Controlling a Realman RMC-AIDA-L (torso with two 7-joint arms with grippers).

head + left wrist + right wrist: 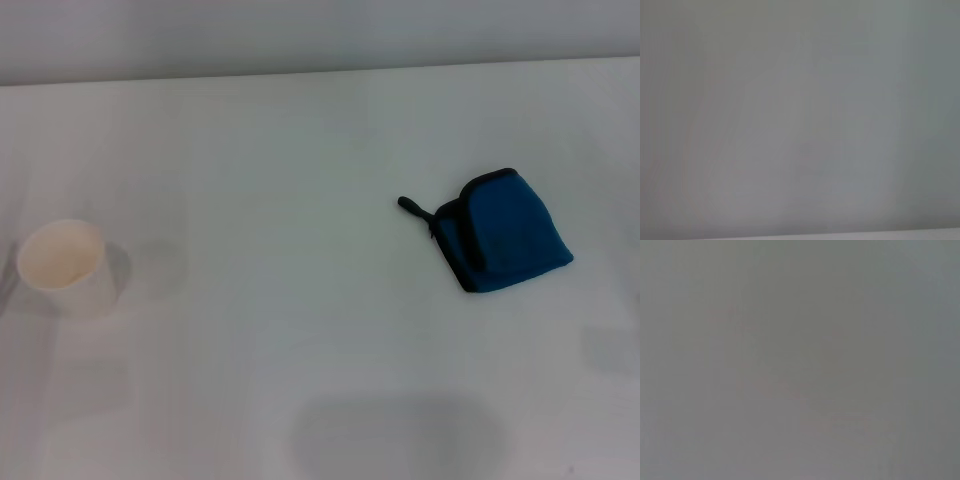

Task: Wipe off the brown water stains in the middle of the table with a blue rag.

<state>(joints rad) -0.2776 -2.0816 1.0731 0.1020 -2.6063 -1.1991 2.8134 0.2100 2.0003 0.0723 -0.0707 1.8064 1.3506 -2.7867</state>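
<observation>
- the white table (300, 330) is seen filling the head view up to a pale wall at the far edge.
- the blue rag (510, 233) is laid flat on the table's right half, folded roughly square, turned cornerwise, edged in black.
- a short black loop tab (414, 208) is seen sticking out from the rag's left corner onto the bare table.
- a white paper cup (66, 266) is stood upright near the left edge, well apart from the rag, its open mouth shown.
- no brown stain can be made out on the table between cup and rag.
- neither gripper is shown in any view; both wrist views are filled with a plain grey blur, so finger state cannot be told.
</observation>
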